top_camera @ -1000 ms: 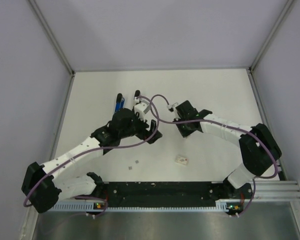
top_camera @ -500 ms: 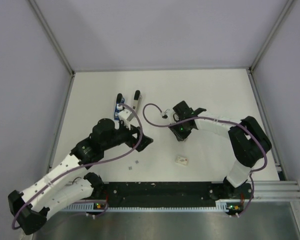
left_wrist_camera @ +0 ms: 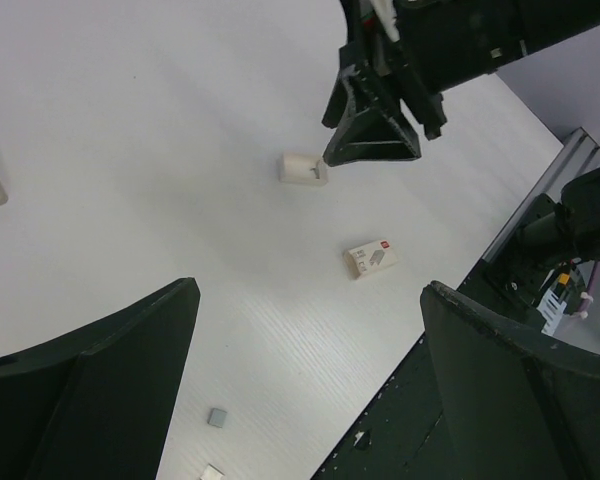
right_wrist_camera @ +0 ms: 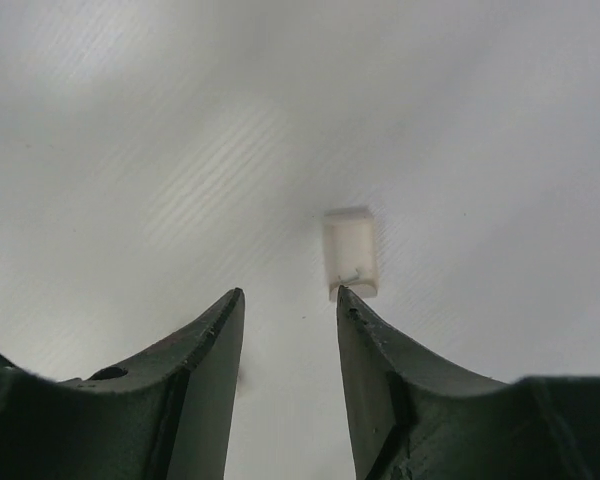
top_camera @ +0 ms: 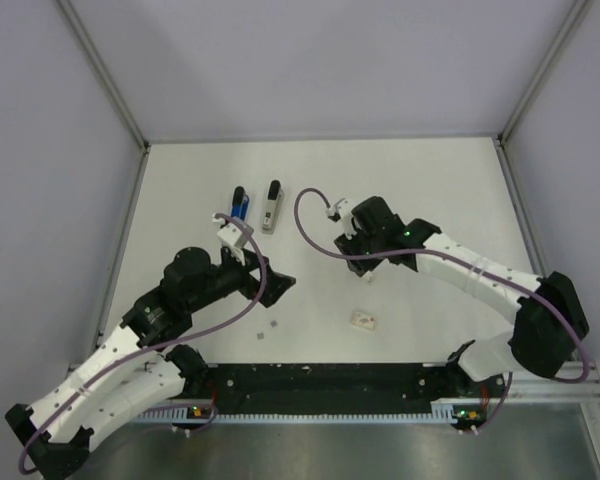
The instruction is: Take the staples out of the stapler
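Right wrist: right tool [right_wrist_camera: 288,300] narrowly apart, empty, above white piece [right_wrist_camera: 350,250], perhaps staples, lying clear of stapler [top_camera: 271,205]; left tool [left_wrist_camera: 310,288] wide apart.

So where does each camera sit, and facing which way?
Top external: overhead behind the bases, facing down on the table; both arms show.
Left wrist: on the left arm, facing the white block and right hand; left hand frames it.
Right wrist: on the right arm, facing down at the block; right hand frames it.
Shared: the block, in both wrist views.
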Available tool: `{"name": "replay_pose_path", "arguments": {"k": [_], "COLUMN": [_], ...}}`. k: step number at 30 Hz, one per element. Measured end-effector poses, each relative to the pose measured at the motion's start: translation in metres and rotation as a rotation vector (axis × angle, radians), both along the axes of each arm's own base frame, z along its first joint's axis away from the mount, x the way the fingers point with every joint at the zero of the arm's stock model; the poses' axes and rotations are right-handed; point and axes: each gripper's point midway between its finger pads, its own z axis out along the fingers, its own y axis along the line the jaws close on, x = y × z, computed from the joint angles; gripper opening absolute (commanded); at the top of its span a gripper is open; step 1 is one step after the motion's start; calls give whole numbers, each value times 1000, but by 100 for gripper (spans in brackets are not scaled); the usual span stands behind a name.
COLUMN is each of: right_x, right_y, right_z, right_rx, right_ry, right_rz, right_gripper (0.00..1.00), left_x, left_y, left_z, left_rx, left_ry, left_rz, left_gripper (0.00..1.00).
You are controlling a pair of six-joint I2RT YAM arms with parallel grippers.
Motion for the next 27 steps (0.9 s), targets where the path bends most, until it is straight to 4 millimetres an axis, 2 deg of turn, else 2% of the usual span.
{"name": "replay_pose_path", "arguments": {"k": [4, 6, 8, 13, 20, 23, 27], "right_x": [-6, -8, -12, -27, -75, -81, -89], "right_y": [6, 8, 14, 46, 87, 91, 80], "right_z": [25, 27, 26, 29, 27, 23, 11], "right_rx": [93, 126, 165, 315, 377, 386, 366], "right_ry": [-20, 1, 38, 127, 199, 209, 224], "right_rz": [-97, -139, -155, -127, 12, 25, 19], "right_gripper": [41, 42, 48, 53, 53, 53, 53], "left_x": [5, 8, 10, 13, 8, -1, -13], "left_y": [5, 7, 8, 9, 21, 22, 24], "left_z": [-3, -7, -16, -50, -108, -131, -162], "left_rx": [8, 10, 18, 65, 102, 118, 164], "left_ry": [6, 18, 44, 167, 322, 384, 477], "left_rz": [43, 74, 94, 140, 238, 232, 224], "left_gripper": [98, 99, 99, 98, 96, 95, 92]}}
